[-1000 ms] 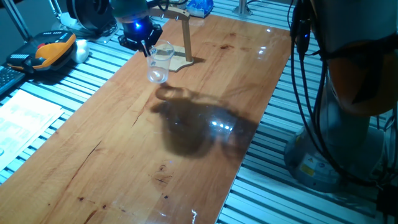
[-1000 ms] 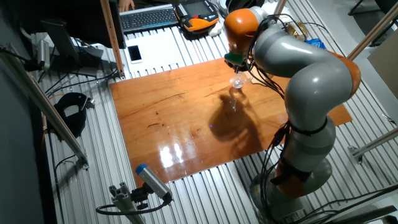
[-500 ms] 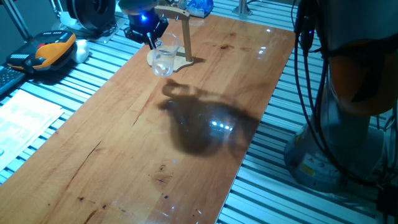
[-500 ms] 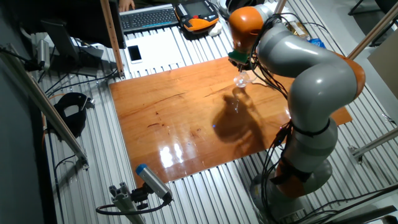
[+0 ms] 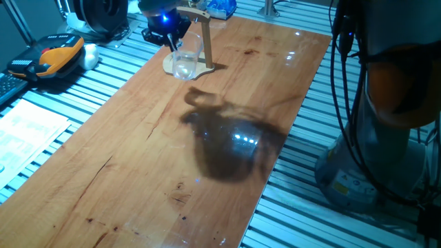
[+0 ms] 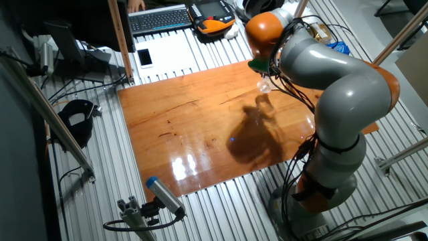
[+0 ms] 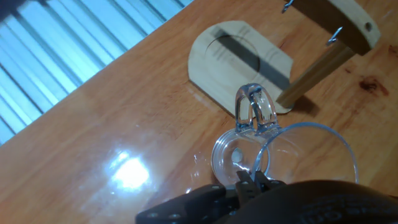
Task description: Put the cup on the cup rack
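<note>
dim bluish light, tabletop (image 5: 227, 83) glare, shadow

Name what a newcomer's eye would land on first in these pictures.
The clear glass cup, held in the air by the gripper at the table's far end, its handle pointing toward the cup rack. Next, the big grey and orange arm bending over the wooden table, its dark shadow mid-table.
</note>
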Controlling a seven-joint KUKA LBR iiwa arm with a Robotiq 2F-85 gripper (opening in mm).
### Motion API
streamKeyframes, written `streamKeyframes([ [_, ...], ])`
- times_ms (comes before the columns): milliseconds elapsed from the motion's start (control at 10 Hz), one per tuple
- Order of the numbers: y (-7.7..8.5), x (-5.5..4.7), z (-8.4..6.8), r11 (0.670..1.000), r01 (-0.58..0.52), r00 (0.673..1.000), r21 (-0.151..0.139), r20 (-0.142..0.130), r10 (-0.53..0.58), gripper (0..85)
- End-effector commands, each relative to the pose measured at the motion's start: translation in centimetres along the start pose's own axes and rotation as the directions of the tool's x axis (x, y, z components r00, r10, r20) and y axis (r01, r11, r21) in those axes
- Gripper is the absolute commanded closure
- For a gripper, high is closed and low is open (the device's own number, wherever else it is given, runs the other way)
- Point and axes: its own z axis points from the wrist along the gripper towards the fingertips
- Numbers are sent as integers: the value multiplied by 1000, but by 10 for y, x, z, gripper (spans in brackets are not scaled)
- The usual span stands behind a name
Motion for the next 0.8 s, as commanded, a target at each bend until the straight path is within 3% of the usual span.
streamKeyframes([
  [0, -1, 0, 0, 1000, -9, 1000, 4, 5, 9, 850],
  [300, -8, 0, 1, 1000, -19, 1000, 11, 8, 19, 850],
  [500, -16, 0, 5, 1000, 20, 1000, -21, -1, -20, 850],
  [700, -18, 0, 6, 1000, 23, 1000, -21, 11, -22, 850],
])
